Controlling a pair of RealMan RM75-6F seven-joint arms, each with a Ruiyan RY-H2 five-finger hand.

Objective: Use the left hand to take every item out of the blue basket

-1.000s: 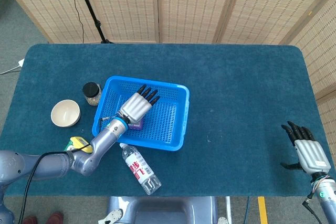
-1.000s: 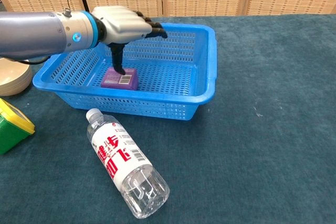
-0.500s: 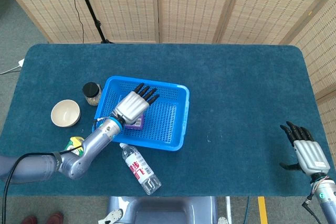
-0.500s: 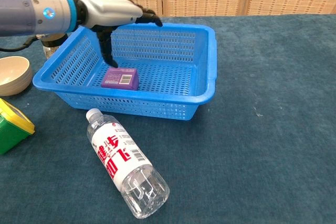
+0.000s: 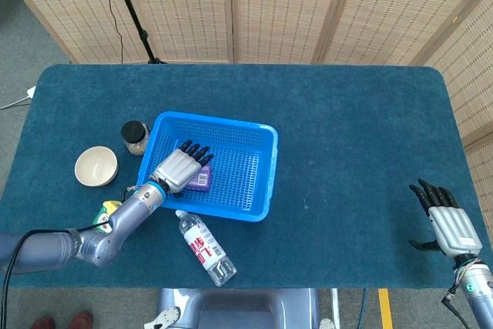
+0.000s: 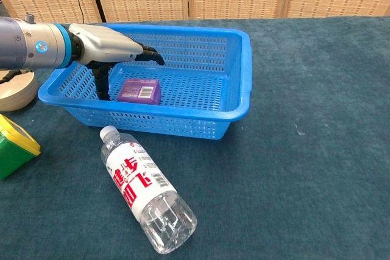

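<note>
**Left hand lower and off to the box's side**

Head view: my left hand (image 5: 179,169) has slid back toward the basket's (image 5: 262,179) near-left corner since a second ago, when it lay spread across the middle. The purple box (image 5: 201,181) now sits just beside my fingertips, still on the basket floor. My right hand (image 5: 451,225) hangs open, well away.

Chest view: my left hand (image 6: 103,51) has come down, empty, fingers apart, thumb pointing down just beside the box (image 6: 140,90). I judge a side grasp is being lined up; nothing is lifted yet. The box lies flat, label up, apparently the only item left inside. The bottle (image 6: 145,189) lies outside the basket (image 6: 244,77).
</note>
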